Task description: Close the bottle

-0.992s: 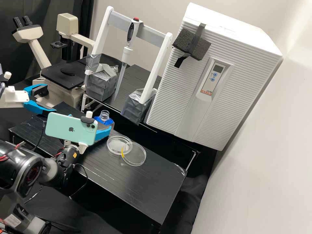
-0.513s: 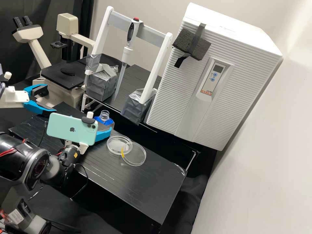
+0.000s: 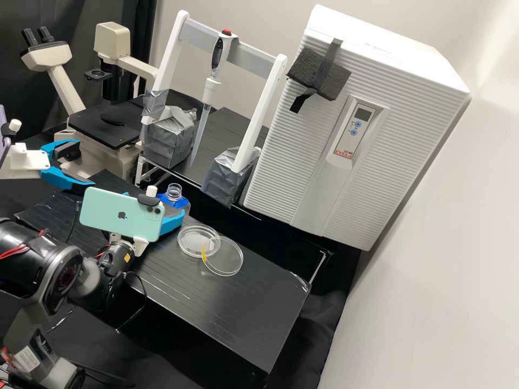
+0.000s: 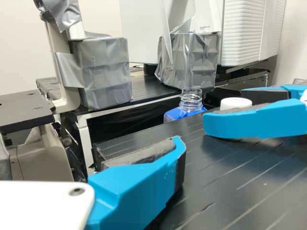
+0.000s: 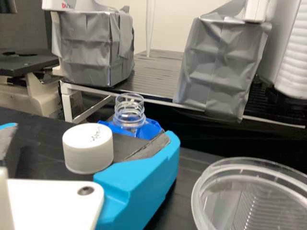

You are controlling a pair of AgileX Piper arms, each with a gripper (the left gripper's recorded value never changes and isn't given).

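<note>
Bench; right gripper holds cap near open bottle.

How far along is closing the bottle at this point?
Done: the white cap is gripped in the right hand. In hand: the cap is held close beside the bottle, whose threaded neck is uncovered. Left: set the cap on the neck and screw it down. The left hand is open, off to the side.

The cap is white, the bottle clear over blue, the bench black and lined.
</note>
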